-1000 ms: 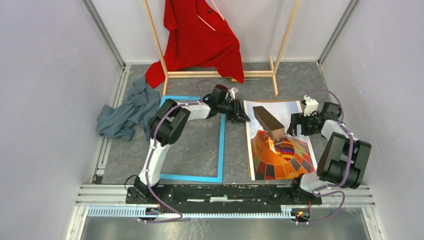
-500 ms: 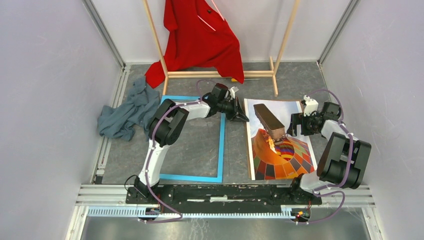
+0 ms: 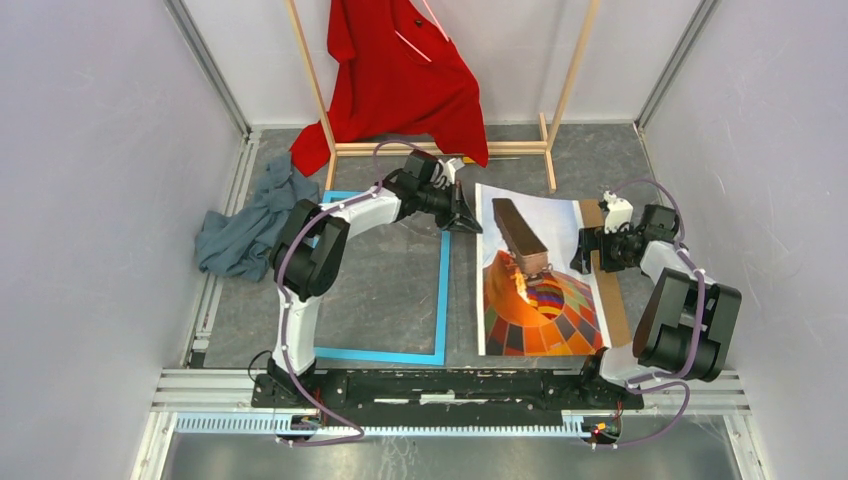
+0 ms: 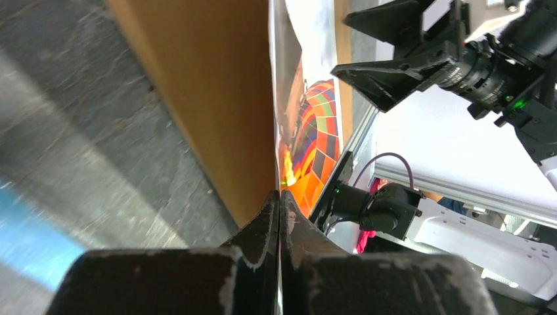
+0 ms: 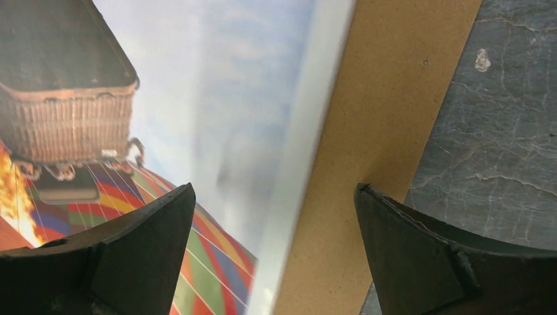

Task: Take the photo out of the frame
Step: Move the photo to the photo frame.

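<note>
Left gripper (image 3: pixel 468 222), jaws pinching the photo (image 3: pixel 560 225) edge, has dragged it leftward off the brown backing board (image 3: pixel 611 300); right gripper (image 3: pixel 580 252) hovers, jaws spread.

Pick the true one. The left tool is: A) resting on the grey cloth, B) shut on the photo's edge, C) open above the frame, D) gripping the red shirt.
B: the left wrist view shows the left tool closed on the thin edge of the photo.
</note>
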Robot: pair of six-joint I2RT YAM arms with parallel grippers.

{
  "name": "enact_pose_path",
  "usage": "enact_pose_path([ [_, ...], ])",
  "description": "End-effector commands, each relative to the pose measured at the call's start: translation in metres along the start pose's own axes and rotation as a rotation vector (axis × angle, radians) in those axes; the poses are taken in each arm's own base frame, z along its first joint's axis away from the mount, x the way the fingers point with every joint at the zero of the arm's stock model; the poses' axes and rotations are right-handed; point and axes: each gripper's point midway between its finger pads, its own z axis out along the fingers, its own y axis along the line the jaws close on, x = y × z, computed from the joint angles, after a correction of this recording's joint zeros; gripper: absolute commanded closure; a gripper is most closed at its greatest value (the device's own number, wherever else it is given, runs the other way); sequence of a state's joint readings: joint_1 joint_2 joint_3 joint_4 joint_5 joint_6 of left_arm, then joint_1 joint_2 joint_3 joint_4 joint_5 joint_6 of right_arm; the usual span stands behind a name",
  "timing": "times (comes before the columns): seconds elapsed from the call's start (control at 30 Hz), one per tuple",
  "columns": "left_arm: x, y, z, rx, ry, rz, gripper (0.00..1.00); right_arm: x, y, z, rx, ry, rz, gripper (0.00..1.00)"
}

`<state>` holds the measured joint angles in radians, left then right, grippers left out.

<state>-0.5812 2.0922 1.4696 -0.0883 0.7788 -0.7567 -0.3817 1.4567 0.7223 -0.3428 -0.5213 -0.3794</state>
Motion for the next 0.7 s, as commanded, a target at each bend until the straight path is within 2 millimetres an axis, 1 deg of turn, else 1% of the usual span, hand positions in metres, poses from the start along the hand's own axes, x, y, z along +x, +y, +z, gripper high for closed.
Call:
enact_pose_path([
  [0.0,0.000,-0.008,-0.037,0.010,0.029,0.046,0.98,-0.010,-0.006,-0.012,0.062,-0.043,-0.015,0.02],
  [0.17,-0.006,0.004,-0.071,-0.020,0.020,0.042,0.98,-0.022,-0.008,-0.022,0.105,-0.100,-0.040,0.02],
  [0.3,-0.007,0.017,-0.095,-0.050,0.018,0.036,0.98,-0.023,-0.010,-0.024,0.117,-0.103,-0.041,0.02],
  [0.43,-0.002,0.032,-0.110,-0.089,0.037,0.028,0.98,-0.021,-0.010,-0.022,0.112,-0.094,-0.038,0.02],
  [0.67,0.008,0.065,-0.134,-0.158,0.071,0.010,0.98,-0.022,-0.010,-0.024,0.114,-0.098,-0.037,0.02],
])
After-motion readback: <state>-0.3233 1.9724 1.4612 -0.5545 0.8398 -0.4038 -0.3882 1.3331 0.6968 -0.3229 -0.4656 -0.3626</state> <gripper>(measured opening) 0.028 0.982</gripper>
